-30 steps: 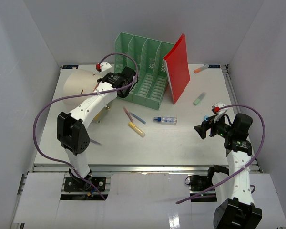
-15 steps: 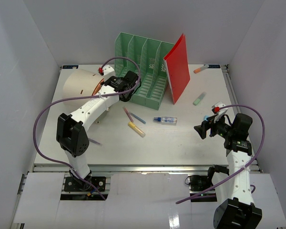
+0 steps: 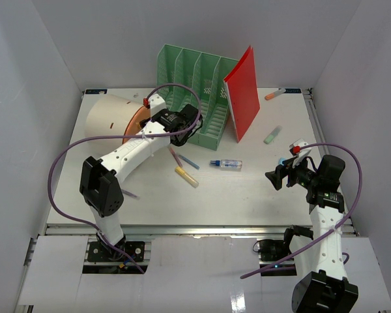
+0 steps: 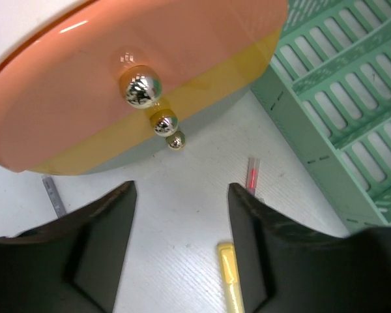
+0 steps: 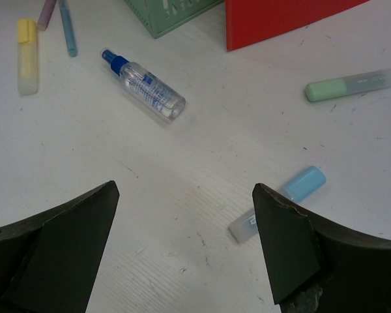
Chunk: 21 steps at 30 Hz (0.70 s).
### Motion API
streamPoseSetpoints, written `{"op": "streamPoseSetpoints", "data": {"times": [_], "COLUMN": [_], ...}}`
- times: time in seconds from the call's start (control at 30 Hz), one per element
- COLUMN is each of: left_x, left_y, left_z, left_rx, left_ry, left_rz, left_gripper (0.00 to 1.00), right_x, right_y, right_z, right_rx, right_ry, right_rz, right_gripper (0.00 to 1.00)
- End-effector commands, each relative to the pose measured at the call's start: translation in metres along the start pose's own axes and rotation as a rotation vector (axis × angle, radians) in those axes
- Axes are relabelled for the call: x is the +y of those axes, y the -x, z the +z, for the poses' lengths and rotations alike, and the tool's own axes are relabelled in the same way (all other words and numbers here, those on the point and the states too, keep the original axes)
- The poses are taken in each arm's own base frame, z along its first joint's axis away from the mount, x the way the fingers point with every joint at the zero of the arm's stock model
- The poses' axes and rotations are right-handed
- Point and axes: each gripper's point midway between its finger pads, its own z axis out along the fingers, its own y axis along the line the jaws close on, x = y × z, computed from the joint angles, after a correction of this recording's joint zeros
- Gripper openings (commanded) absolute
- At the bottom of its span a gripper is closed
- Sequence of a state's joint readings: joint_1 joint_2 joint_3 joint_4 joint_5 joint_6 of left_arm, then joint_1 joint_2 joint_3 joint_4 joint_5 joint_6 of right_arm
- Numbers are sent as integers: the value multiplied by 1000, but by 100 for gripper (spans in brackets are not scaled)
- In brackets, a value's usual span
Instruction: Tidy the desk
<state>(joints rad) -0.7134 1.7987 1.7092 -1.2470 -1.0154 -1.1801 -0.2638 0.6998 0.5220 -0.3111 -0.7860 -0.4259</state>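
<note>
step in hand, as i judge it: left pincer (image 4: 181, 189) works at the orange face (image 4: 117, 78) of the beige cylinder (image 3: 107, 117), which lies on its side at the far left of the counter (image 3: 247, 189); jaws stand partly apart and hold nothing; the gold knob (image 4: 140, 89) sits just above the gap, apart from both fingers.

procedure: raise the wrist until the knob is centred between the fingers; close on the knob only, not on the face's rim; pull along the cylinder's axis so that the cylinder does not roll; keep clear of the yellow highlighter (image 4: 229, 274) lying below the jaws.

right pincer (image 5: 184, 189): wide open, empty, hovering over the near right of the counter; a blue highlighter (image 5: 277, 202) lies just beside it.

the counter spans the whole work area ahead of both arm bases.

containers:
- cylinder: contents hidden behind the face; cannot tell.
- green file rack (image 3: 195, 85): upright at the far centre; no item shows in its slots; the red folder (image 3: 243, 91) leans on its right end, outside it.
</note>
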Motion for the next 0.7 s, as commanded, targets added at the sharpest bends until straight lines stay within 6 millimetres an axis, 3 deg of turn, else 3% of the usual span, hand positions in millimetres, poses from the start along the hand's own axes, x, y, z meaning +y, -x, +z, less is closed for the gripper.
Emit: {"op": "streamPoseSetpoints", "data": {"times": [0.0, 0.37, 0.53, 0.67], "left_x": [24, 36, 31, 29], "left_y": [33, 47, 56, 59], "left_z": [-10, 20, 27, 32], "left_rx": [-77, -88, -99, -96], "left_ry": [32, 154, 139, 132], "left_rz": [-56, -16, -3, 1], "left_gripper": [73, 69, 66, 57], "right_x": [-7, -8, -8, -8], "right_y": [17, 18, 18, 18], "right_z": [-2, -2, -2, -2], "right_rx": [-42, -41, -42, -40], "right_ry": [-21, -29, -27, -29], "right_rz": [-44, -45, -45, -44], "right_gripper": [90, 90, 90, 90]}}
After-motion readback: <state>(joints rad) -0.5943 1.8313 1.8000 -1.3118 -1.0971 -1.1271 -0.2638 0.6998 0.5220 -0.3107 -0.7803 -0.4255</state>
